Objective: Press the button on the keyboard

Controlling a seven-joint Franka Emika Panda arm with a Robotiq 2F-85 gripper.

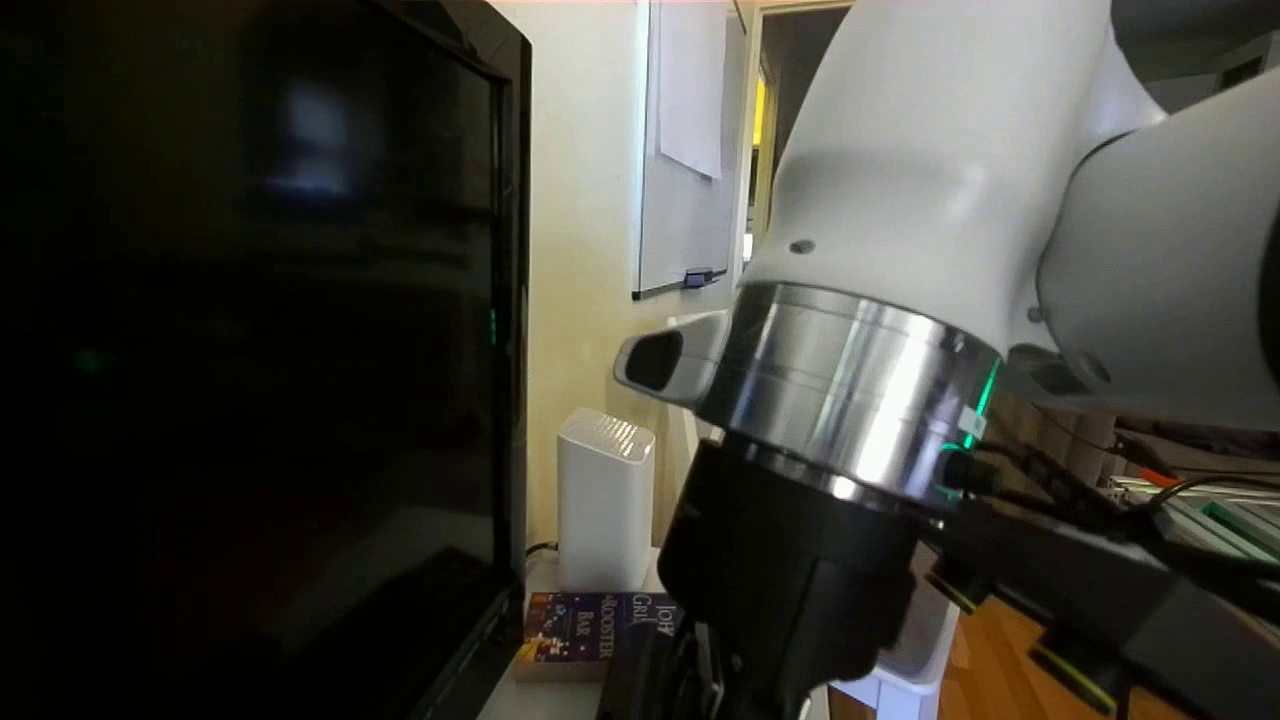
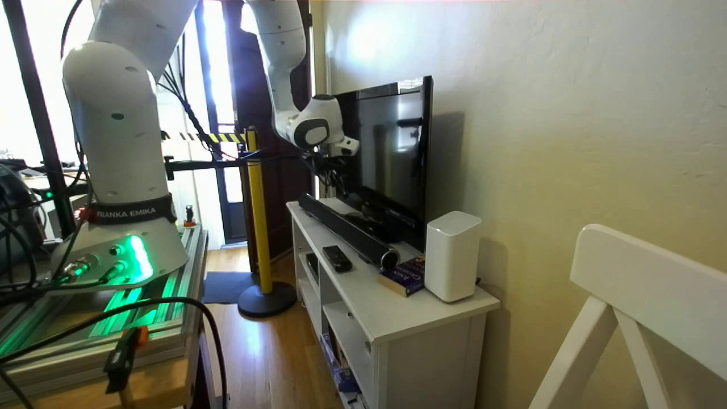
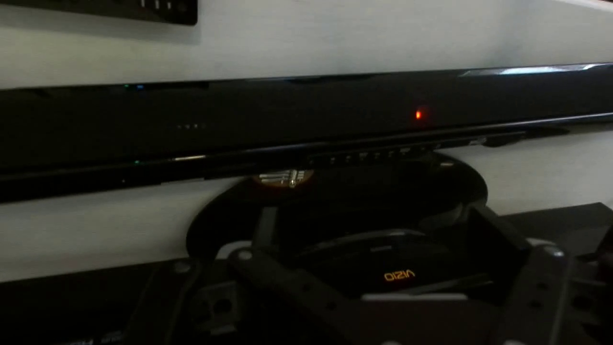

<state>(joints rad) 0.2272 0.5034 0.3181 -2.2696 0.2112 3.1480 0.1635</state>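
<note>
No keyboard shows in any view. A long black soundbar (image 2: pixel 352 233) lies on the white TV stand (image 2: pixel 392 309) in front of the TV (image 2: pixel 386 142). In the wrist view the soundbar (image 3: pixel 287 110) crosses the picture with a small red light on its front; a row of small marks that look like buttons (image 3: pixel 378 155) runs along its rear edge. My gripper (image 3: pixel 378 227) is open with nothing between its fingers, above the TV's dark base. In an exterior view the gripper (image 2: pixel 332 173) hangs close to the TV screen, above the soundbar's far part. Its fingertips are hard to make out there.
A black remote (image 2: pixel 337 258) lies in front of the soundbar; its end (image 3: pixel 105 7) shows in the wrist view. A book (image 2: pixel 404 276) and a white box-shaped device (image 2: pixel 452 255) stand near the stand's end. The TV (image 1: pixel 300 350) rises close beside the arm.
</note>
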